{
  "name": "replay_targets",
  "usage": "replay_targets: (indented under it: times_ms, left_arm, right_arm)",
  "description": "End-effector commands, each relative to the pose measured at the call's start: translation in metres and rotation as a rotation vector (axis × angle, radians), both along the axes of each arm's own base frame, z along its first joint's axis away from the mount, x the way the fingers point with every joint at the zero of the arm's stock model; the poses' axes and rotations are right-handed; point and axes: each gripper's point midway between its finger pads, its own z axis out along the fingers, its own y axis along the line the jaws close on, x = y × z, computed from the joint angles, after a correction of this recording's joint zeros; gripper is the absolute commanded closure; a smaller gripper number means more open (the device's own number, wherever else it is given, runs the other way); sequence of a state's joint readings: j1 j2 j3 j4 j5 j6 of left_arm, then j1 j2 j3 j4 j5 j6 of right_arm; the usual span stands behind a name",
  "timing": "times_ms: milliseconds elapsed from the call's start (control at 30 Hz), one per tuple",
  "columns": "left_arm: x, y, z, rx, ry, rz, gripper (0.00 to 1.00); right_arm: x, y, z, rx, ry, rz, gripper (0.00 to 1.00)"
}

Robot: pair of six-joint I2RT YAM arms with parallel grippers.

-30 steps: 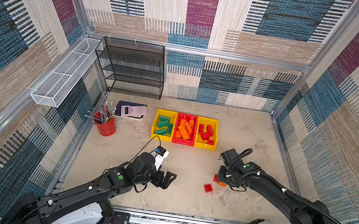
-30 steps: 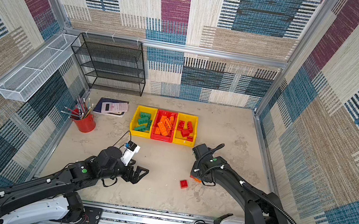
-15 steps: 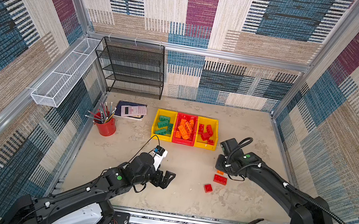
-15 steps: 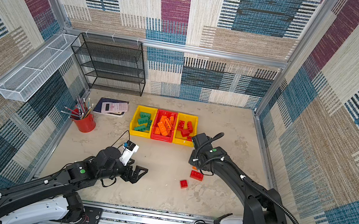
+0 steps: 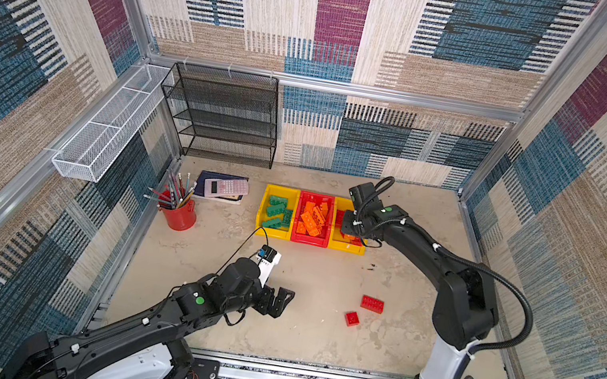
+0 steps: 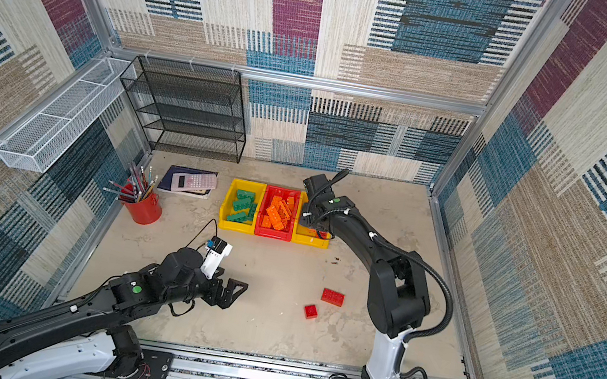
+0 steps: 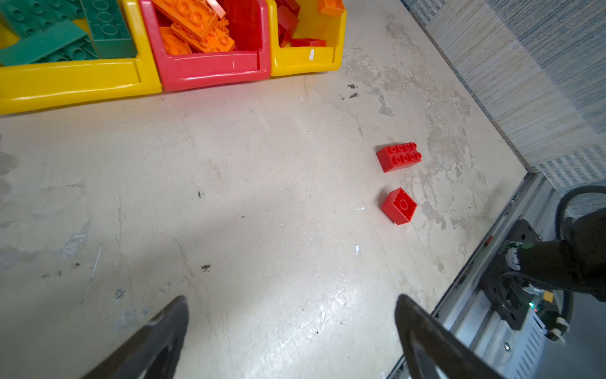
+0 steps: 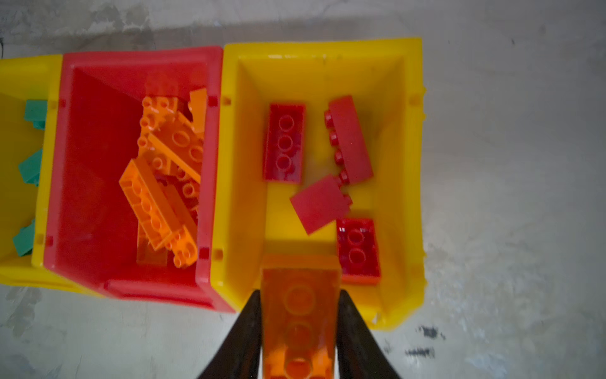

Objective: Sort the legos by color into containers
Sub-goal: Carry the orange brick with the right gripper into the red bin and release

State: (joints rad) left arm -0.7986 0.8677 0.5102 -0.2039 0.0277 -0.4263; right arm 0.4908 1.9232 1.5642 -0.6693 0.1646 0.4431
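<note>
Right end effector (image 8: pixel 300 297) pinching orange brick (image 8: pixel 300 331) over rim of yellow bin (image 8: pixel 328 49); left end effector (image 7: pixel 292 305) spread above floor (image 7: pixel 262 164).

Woven patchwork walls (image 5: pixel 341 16) in blue, maroon, beige and cream are enclosing the cell on three sides, with aluminium framing (image 5: pixel 336 87) running along their joints. A black mesh shelf rack (image 5: pixel 221 117) is standing against the back wall on the pale, scuffed bench (image 5: pixel 321 269), and a white wire basket (image 5: pixel 111 123) is hanging on the left wall; soft, even light is falling throughout.
</note>
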Motion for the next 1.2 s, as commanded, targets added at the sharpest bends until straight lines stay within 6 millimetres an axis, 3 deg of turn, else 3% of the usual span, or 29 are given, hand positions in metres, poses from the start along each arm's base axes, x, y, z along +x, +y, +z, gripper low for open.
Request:
replay_targets:
  times_ms: [0, 167, 400, 733, 800, 933, 1067, 1167]
  left_arm:
    - [0.003, 0.008, 0.003, 0.028, -0.008, 0.04, 0.01]
    - [0.004, 0.017, 0.008, 0.038, -0.021, 0.076, 0.01]
    - [0.005, 0.024, 0.011, 0.052, -0.03, 0.105, 0.01]
    - [-0.001, 0.035, 0.012, 0.036, -0.022, 0.14, 0.01]
    - [-0.003, 0.038, 0.012, 0.03, -0.02, 0.15, 0.01]
    - [-0.007, 0.044, 0.014, 0.015, -0.018, 0.169, 0.01]
    - [-0.009, 0.046, 0.019, -0.008, -0.027, 0.171, 0.01]
    - [-0.011, 0.042, 0.02, -0.023, -0.023, 0.156, 0.01]
  right_arm:
    - [0.026, 0.009, 0.005, -0.03, -0.027, 0.05, 0.65]
    - [0.049, 0.032, 0.017, 0.021, -0.051, 0.104, 0.65]
    - [0.057, 0.06, 0.03, 0.091, -0.072, 0.171, 0.64]
    - [0.06, 0.114, 0.016, 0.115, -0.049, 0.268, 0.6]
    - [0.063, 0.119, 0.012, 0.116, -0.038, 0.274, 0.56]
    - [0.065, 0.126, 0.021, 0.097, -0.055, 0.28, 0.3]
    - [0.056, 0.122, 0.052, 0.074, -0.108, 0.268, 0.27]
    - [0.038, 0.107, 0.067, 0.051, -0.118, 0.246, 0.26]
